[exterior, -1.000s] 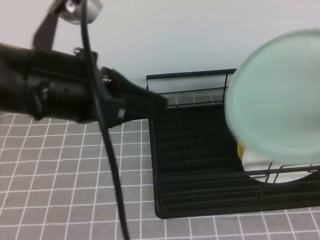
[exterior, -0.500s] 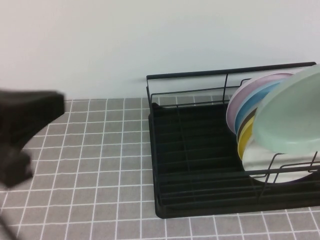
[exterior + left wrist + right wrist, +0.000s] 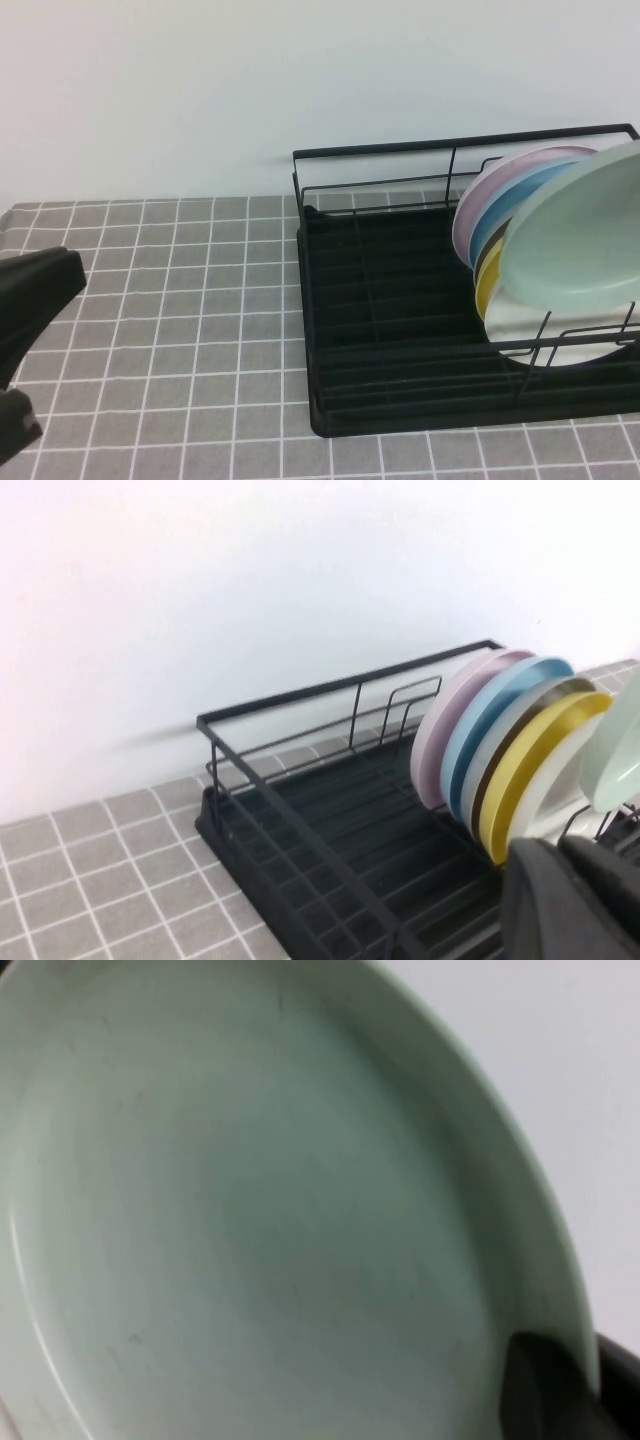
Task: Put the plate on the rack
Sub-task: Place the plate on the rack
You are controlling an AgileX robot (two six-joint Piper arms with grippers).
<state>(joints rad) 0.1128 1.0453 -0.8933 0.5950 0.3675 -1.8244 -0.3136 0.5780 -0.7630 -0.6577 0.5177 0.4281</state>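
The mint-green plate [image 3: 575, 235] hangs tilted over the right end of the black rack [image 3: 390, 330], in front of the yellow plate [image 3: 535, 770]. The right gripper [image 3: 560, 1390] pinches its rim (only one dark finger shows). The left gripper [image 3: 25, 335] is high up at the view's left edge; it is shut and empty.

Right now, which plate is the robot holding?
The mint-green plate. The right gripper pinches its rim above the rack, while the pink, blue and yellow plates stand slotted. The left gripper waits far left.
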